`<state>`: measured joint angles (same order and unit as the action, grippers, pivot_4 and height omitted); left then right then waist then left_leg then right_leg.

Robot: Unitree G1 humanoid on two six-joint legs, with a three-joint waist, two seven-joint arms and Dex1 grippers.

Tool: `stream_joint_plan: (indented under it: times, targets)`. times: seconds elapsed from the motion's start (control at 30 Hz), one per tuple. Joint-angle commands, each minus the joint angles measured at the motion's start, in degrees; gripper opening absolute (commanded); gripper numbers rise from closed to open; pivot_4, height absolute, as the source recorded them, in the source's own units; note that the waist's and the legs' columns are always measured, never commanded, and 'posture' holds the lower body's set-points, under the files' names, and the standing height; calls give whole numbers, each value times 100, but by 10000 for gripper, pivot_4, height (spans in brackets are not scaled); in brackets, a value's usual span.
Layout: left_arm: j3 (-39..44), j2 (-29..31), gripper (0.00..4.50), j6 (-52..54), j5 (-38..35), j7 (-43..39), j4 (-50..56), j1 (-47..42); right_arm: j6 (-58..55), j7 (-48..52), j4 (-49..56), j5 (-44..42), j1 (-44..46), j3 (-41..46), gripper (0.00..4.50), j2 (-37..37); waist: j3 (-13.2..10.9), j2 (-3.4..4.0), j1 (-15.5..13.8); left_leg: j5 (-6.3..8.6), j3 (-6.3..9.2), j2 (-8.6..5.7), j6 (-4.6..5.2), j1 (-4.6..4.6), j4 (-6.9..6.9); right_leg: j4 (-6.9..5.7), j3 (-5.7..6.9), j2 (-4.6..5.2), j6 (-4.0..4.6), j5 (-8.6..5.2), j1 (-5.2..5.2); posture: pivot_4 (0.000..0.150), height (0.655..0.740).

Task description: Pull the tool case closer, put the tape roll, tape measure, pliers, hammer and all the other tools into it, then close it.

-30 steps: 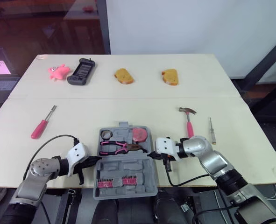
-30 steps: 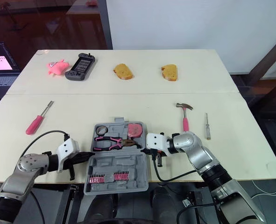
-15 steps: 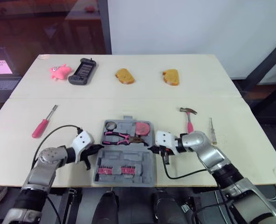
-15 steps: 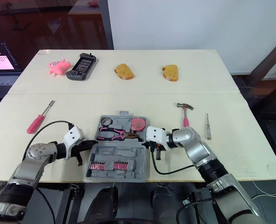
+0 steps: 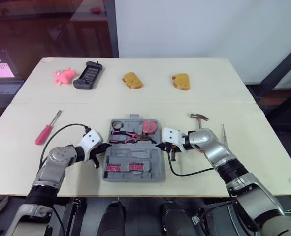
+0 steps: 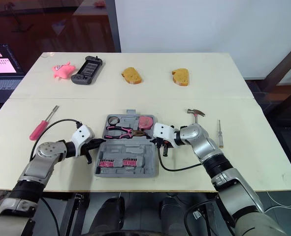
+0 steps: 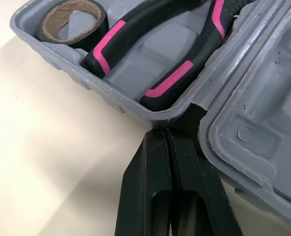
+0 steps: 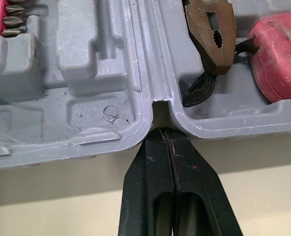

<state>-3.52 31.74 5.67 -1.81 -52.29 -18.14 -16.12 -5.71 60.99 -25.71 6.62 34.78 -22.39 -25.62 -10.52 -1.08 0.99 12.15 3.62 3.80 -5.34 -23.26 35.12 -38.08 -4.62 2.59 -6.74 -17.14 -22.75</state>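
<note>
The grey tool case (image 5: 135,156) lies open near the table's front, its lid half toward me with a row of bits (image 5: 128,167). Its far half holds the tape roll (image 5: 117,125), the pink-handled pliers (image 5: 128,136) and the red tape measure (image 5: 150,126). My left gripper (image 5: 105,146) is shut, tips against the hinge notch on the case's left side (image 7: 167,135). At the right-side hinge notch my right gripper (image 5: 159,146) is also shut (image 8: 166,132). The hammer (image 5: 199,123) and a small screwdriver (image 5: 224,135) lie right of the case. A red screwdriver (image 5: 46,129) lies far left.
Along the far side of the table sit a pink toy (image 5: 62,75), a black handheld device (image 5: 87,75) and two bread pieces (image 5: 132,80) (image 5: 180,81). Black cables loop from both wrists onto the table beside the case.
The case, which overhung the front edge, has slid away from me and now lies fully on the table. Both shut grippers moved with it at the hinge ends.
</note>
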Motion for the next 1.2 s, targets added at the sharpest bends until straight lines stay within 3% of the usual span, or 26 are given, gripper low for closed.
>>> stream_joint_plan:
  times: [0.03, 0.53, 0.87, 1.2]
  targets:
    - [-156, -106, 432, -22, -88, -74, 194, 34, -4, -133, -19, 48, 48, -19, 0, 180, 0, 0, 4, 0, 0, 0, 0, 0, 0, 0, 0, 0, 0, 0, 0, 1500, 7400]
    - [-87, -24, 432, 235, -84, 111, 946, 720, -335, 48, 671, 13, -519, -91, 0, 87, 2, 2, 20, 0, 0, 0, 0, 1, -5, 1, 0, 1, -1, -1, 0, 1500, 7400]
    - [-26, 191, 432, -318, 90, 234, 216, 416, -310, -130, 478, 86, -453, 6, 0, 41, 2, 2, 20, 0, 0, 0, 0, 9, -4, 1, 0, 0, 0, -1, 4, 1500, 7400]
    - [856, 627, 432, -249, -478, 397, 530, 1411, -515, -25, 728, -489, -948, 758, 0, -649, 3, 3, 15, 1, -1, 1, 1, 11, -9, 2, -1, 2, 1, -2, 5, 1500, 7400]
